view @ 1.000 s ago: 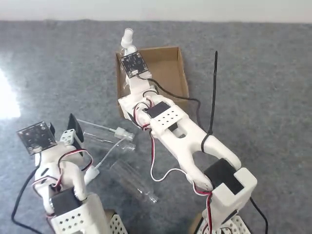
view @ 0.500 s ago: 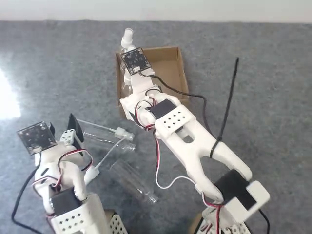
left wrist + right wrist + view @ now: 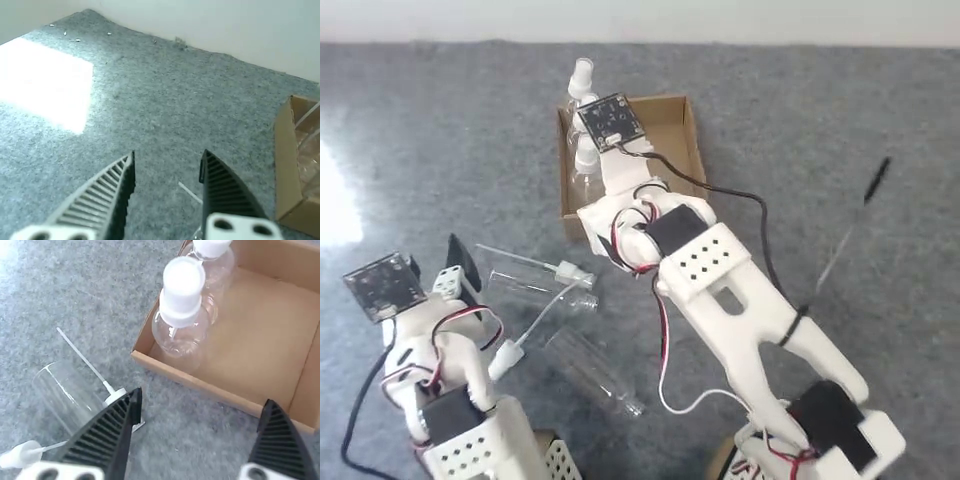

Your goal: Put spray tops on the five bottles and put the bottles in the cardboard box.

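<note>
The right hand [image 3: 202,400] hangs over the wall of the cardboard box [image 3: 200,384] that lies nearest the arms. Its two black ridged fingers are spread wide with nothing between them. The box is shallow, brown and open-topped, and sits toward the far middle of the grey felt-covered table [image 3: 840,120]. Against one side wall inside it, three clear plastic bottles stand upright, just beside each other. All three capped bottles are round-shouldered and closed with a white spray top. On the table between the box and the left arm, an open clear bottle [image 3: 535,282] lies on its side. A loose spray top [image 3: 570,271] with a long thin dip tube lies right along it; whether the tube runs inside it or beside it I cannot tell. A second spray top [image 3: 510,352] lies closer to the arms, its tube curving toward that bottle. Just beside it, a second open bottle [image 3: 592,372] lies on its side with its neck toward the arm bases. The left hand [image 3: 167,159] is held above the felt, well apart from the box. Its ridged fingers are parted and grip nothing, and a bright patch of light [image 3: 45,80] lies beyond them.
</note>
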Controlling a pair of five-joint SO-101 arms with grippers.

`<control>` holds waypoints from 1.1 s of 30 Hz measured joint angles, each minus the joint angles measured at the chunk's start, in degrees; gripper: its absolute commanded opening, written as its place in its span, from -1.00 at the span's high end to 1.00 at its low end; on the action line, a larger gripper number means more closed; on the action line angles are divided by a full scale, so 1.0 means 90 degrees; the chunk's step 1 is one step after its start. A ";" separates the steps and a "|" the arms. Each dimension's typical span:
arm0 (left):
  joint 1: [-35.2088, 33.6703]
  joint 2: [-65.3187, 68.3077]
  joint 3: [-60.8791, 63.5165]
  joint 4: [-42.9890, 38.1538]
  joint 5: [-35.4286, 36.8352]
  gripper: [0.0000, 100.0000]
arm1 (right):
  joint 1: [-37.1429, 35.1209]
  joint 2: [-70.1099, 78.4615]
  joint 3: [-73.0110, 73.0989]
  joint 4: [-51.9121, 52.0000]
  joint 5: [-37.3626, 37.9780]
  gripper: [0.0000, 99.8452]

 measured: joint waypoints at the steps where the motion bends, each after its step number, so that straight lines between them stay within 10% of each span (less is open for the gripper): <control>1: 0.0000 0.0000 0.0000 -0.0020 0.0000 0.60 | 0.0000 -0.0088 0.0000 0.0078 0.0000 0.36; 33: -0.0850 0.0000 0.0000 -0.0293 0.0039 0.60 | -0.1700 -0.0821 0.0000 0.1426 -0.0020 0.36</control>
